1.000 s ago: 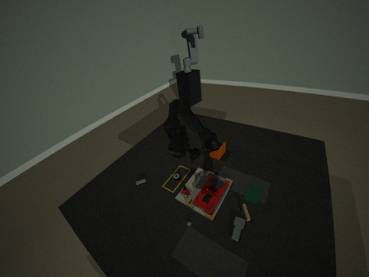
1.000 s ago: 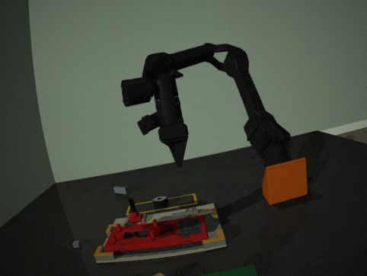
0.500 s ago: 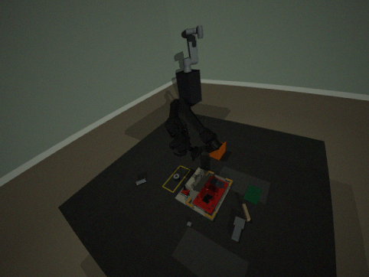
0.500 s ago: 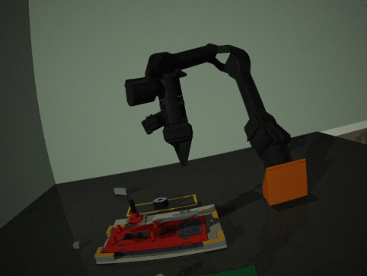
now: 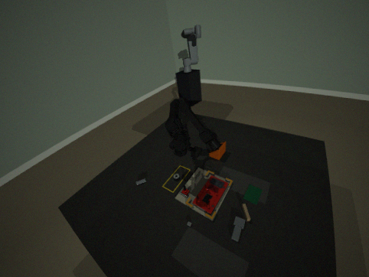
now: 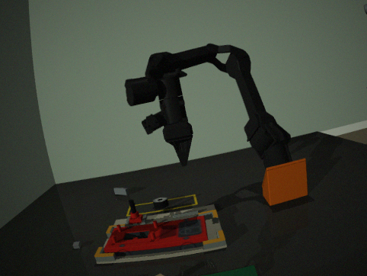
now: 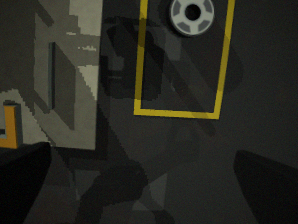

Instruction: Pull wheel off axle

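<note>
The wheel (image 5: 174, 176) (image 6: 160, 203) (image 7: 206, 15) lies flat on the table, inside the yellow outline of the marked area (image 5: 168, 189) (image 6: 196, 200) (image 7: 175, 114), clear of its lines. The upright black axle (image 6: 132, 207) stands bare on its red base (image 5: 185, 193) (image 6: 135, 217), at the corner of the pale board. My gripper (image 6: 184, 165) (image 7: 145, 156) is open and empty. It hangs well above the table, pointing down, and touches nothing. In the wrist view its fingers stand wide apart, with the wheel beyond them at the top edge.
The pale board (image 5: 180, 198) (image 7: 87, 135) with a red panel (image 6: 179, 239) lies beside the marked area. An orange block (image 5: 217, 152) (image 6: 287, 183) stands by the arm's base. A grey piece (image 5: 141, 182) (image 6: 120, 191), a small cube (image 5: 189, 223) (image 6: 76, 245) and a green square (image 5: 253, 194) lie around.
</note>
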Robot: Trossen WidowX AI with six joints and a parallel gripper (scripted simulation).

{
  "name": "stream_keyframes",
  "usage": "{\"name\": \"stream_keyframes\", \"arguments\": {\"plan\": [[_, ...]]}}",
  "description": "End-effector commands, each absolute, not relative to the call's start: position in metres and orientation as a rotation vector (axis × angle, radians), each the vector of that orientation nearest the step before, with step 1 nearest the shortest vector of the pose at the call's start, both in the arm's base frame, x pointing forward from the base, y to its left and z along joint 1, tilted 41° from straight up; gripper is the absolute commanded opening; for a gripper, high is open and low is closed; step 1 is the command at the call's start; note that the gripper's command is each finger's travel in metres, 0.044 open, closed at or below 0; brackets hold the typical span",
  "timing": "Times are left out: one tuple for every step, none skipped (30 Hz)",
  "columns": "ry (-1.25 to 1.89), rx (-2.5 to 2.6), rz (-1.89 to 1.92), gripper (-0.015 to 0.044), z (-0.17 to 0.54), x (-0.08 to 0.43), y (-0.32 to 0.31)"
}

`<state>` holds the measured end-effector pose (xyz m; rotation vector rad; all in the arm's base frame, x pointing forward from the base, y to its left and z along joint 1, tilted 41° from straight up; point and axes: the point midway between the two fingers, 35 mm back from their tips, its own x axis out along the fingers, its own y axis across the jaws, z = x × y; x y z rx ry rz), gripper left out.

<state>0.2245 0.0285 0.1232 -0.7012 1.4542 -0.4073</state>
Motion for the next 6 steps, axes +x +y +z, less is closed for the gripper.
{"name": "stream_keyframes", "arguments": {"plan": [[1.458,-0.695,-0.406,0.044,0.123,0.2234,0.0288],[1.458,-0.695,-0.406,0.044,0.123,0.2234,0.0288],[1.458,-0.695,-0.406,0.044,0.123,0.2234,0.0288],[1.458,-0.695,-0.406,0.044,0.123,0.2234,0.0288],[1.458,-0.695,-0.406,0.044,0.123,0.2234,0.0288],[1.458,-0.695,-0.406,0.044,0.123,0.2234,0.0288]]}}
